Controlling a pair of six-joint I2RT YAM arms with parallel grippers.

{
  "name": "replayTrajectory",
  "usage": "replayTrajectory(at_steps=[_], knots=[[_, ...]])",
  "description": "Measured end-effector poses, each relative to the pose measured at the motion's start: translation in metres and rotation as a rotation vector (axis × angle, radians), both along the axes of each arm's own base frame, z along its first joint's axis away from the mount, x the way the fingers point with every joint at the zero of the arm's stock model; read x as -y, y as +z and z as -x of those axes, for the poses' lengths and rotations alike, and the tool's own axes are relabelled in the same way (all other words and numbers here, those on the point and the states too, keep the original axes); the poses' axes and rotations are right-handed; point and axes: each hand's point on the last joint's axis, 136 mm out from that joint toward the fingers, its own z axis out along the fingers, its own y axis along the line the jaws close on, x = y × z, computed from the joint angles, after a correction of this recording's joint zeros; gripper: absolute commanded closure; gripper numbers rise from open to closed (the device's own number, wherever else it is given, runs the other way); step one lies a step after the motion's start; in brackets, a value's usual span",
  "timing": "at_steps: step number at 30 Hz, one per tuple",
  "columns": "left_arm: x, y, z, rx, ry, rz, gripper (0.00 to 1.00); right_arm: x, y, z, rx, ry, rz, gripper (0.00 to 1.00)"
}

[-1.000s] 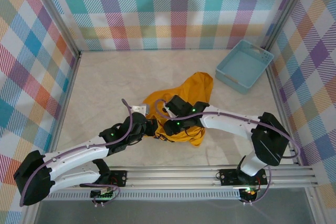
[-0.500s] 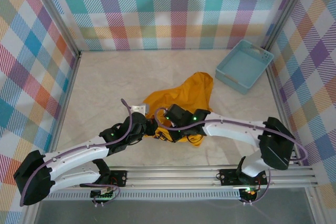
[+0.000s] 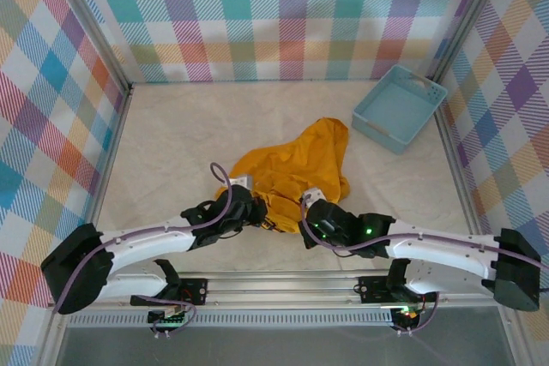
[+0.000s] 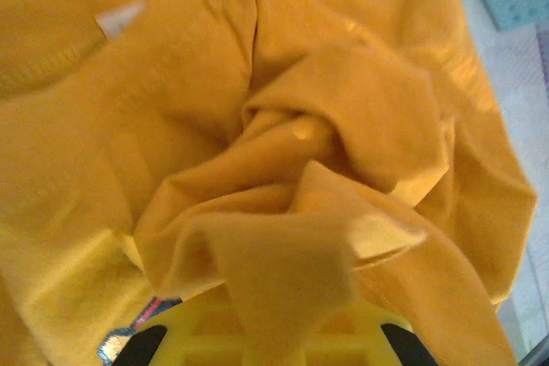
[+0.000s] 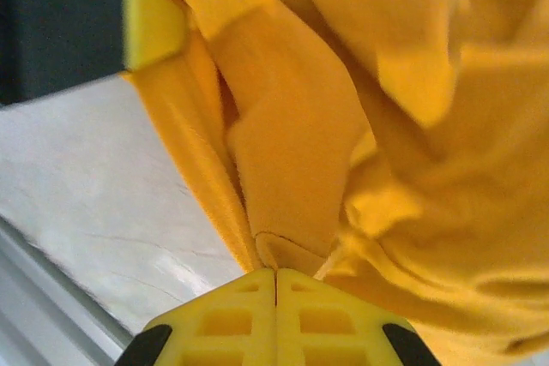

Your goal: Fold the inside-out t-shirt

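Note:
The inside-out t-shirt (image 3: 296, 165) lies bunched in a mustard-orange heap at the middle of the table, plain face showing. My left gripper (image 3: 256, 212) sits at the heap's near left edge, shut on a fold of the t-shirt (image 4: 283, 255) that drapes over the yellow fingers (image 4: 184, 340). My right gripper (image 3: 311, 216) is at the near right edge. Its jaws are pressed together on a thin fold of the t-shirt (image 5: 292, 152), pinched at the tips (image 5: 274, 270). The two grippers are close together, a hand's width apart.
A light blue basket (image 3: 399, 107) stands at the far right corner. Plaid walls (image 3: 257, 15) close off the back and both sides. A metal rail (image 3: 283, 285) runs along the near edge. Bare pale table (image 3: 171, 135) lies left of and behind the shirt.
The right gripper has closed on the shirt's near edge and its arm has swung low toward the near rail. The left gripper has shifted slightly right, still shut on the cloth.

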Motion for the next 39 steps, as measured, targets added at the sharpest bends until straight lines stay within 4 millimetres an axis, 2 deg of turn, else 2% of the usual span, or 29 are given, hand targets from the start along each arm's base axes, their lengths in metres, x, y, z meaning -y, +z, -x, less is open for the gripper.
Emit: replayTrajectory(at_steps=[4,8,9,11,14,17,19,21,24,26,31,33,36,39], knots=[[0.004,-0.013,0.009,-0.021,-0.022,-0.043,0.98,0.019,-0.022,0.006,-0.075,-0.065,0.084,0.76],[-0.001,-0.022,0.015,-0.025,-0.021,-0.069,0.98,0.035,-0.026,0.010,-0.092,-0.091,0.147,0.65],[-0.003,-0.025,0.017,-0.027,-0.022,-0.078,0.98,0.037,-0.022,0.010,-0.089,-0.084,0.162,0.59],[-0.005,-0.029,0.021,-0.029,-0.026,-0.088,0.98,0.031,-0.007,0.007,-0.074,-0.068,0.165,0.52],[-0.006,-0.028,0.025,-0.018,-0.033,-0.084,0.98,0.006,0.023,-0.003,-0.044,-0.034,0.147,0.44],[-0.005,-0.021,0.026,0.002,-0.034,-0.060,0.98,-0.021,0.033,-0.014,-0.037,-0.011,0.164,0.41],[-0.004,-0.015,0.026,0.016,-0.034,-0.044,0.97,-0.031,0.024,-0.019,-0.052,-0.006,0.210,0.45],[-0.002,-0.011,0.025,0.027,-0.033,-0.029,0.98,-0.033,0.008,-0.019,-0.075,-0.002,0.269,0.50],[0.000,-0.009,0.027,0.032,-0.041,-0.023,0.98,-0.026,-0.012,-0.019,-0.112,-0.010,0.347,0.54],[0.001,-0.009,0.028,0.032,-0.047,-0.023,0.98,-0.021,-0.018,-0.019,-0.129,-0.023,0.373,0.59],[0.003,-0.010,0.030,0.032,-0.055,-0.023,0.98,-0.017,-0.021,-0.022,-0.158,-0.048,0.381,0.88],[0.003,-0.011,0.031,0.029,-0.056,-0.026,0.98,-0.017,-0.020,-0.024,-0.179,-0.066,0.352,0.95],[0.003,-0.016,0.031,0.021,-0.059,-0.039,0.98,-0.011,-0.014,-0.031,-0.206,-0.109,0.243,1.00],[0.008,-0.025,0.033,0.010,-0.073,-0.054,0.98,0.003,-0.003,-0.038,-0.230,-0.162,0.083,1.00]])
